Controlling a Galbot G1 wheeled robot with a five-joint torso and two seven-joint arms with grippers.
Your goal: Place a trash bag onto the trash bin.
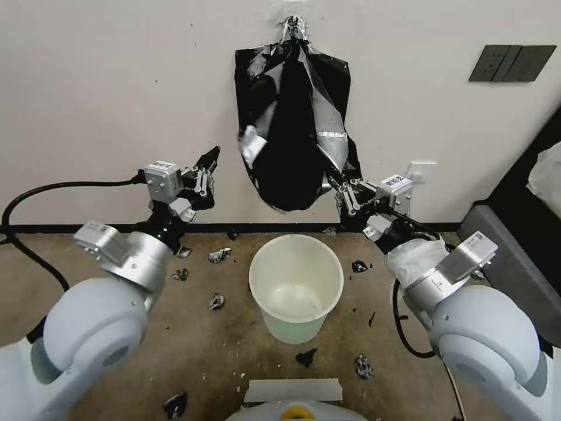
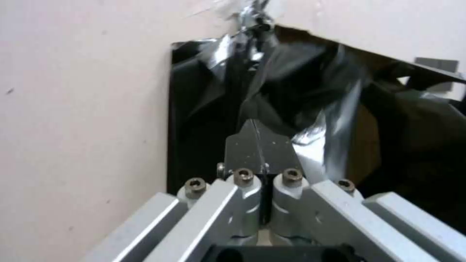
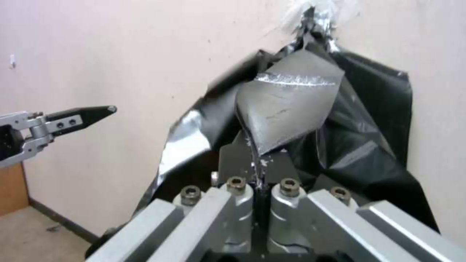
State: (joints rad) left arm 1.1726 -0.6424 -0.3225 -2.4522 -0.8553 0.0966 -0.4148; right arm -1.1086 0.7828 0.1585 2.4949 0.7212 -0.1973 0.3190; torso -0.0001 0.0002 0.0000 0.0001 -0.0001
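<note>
**Technician A:** Report the location of the trash bag (image 1: 295, 126).

**Technician B:** It hangs on the wall above the trash bin (image 1: 296, 286), fixed at its top by a knot of silvery tape (image 1: 294, 26). The black plastic is glossy and crinkled, and its lower edge ends just above the bin's rim. The bin stands upright on the floor (image 1: 193, 351), directly below the bag, and is empty.

**Technician A:** State of the right end effector (image 1: 334, 177)?

**Technician B:** It is raised above the bin, to the bin's right, at the bag's lower right edge. Its fingers are pressed together, pinching a fold of the bag; the right wrist view shows the plastic caught between the two tips.

**Technician A:** And the left end effector (image 1: 210, 156)?

**Technician B:** It is raised above the bin, to the bin's left, clear of the bag. Its fingers are pressed together with nothing between them, tips pointing toward the bag.

**Technician A:** Other items near the bin?

**Technician B:** Small torn black scraps (image 1: 217, 302) lie scattered on the floor around the bin. A dark switch panel (image 1: 512, 62) sits on the wall, well to the right of the bag.
</note>
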